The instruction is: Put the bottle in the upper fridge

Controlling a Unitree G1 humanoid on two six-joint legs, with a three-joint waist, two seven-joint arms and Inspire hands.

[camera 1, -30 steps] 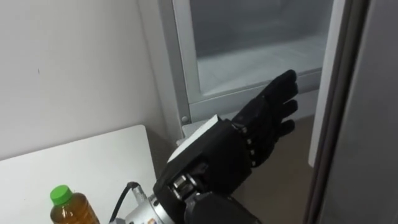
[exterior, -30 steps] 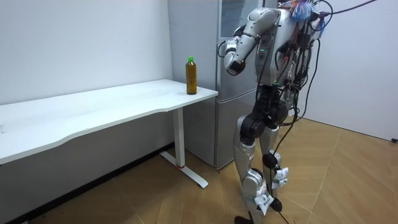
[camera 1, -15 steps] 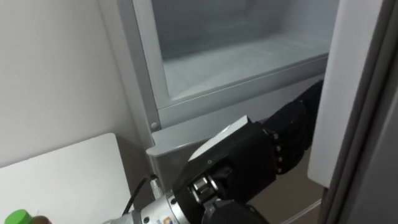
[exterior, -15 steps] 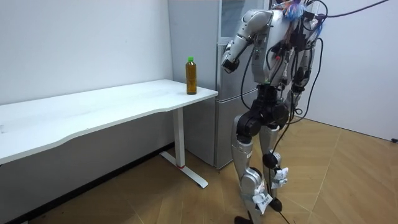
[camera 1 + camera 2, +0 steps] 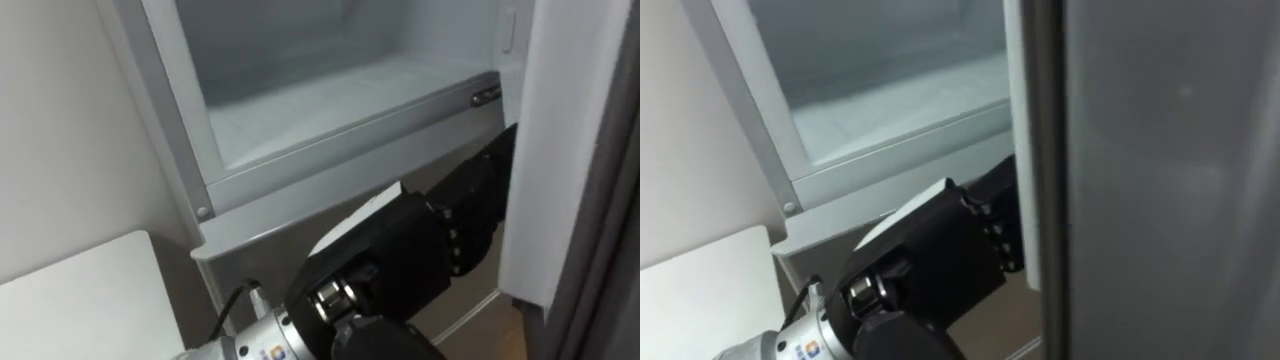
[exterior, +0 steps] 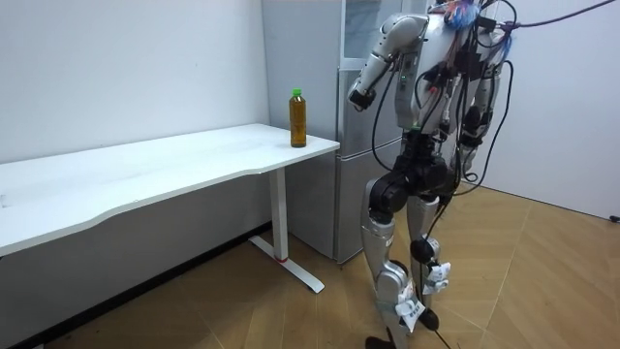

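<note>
The robot stands close before the fridge (image 6: 351,194), whose upper compartment (image 5: 330,90) is open, its door (image 5: 560,150) swung out at the right. To the room view's left of the fridge is the long white surface (image 6: 174,165). The left robot hand (image 5: 470,215) is raised just below the compartment's sill, its far end hidden behind the door's edge, so I cannot tell whether it is wide or narrow. The bottle (image 6: 297,117) stands upright on the surface's corner nearest the fridge, well apart from that robot hand.
</note>
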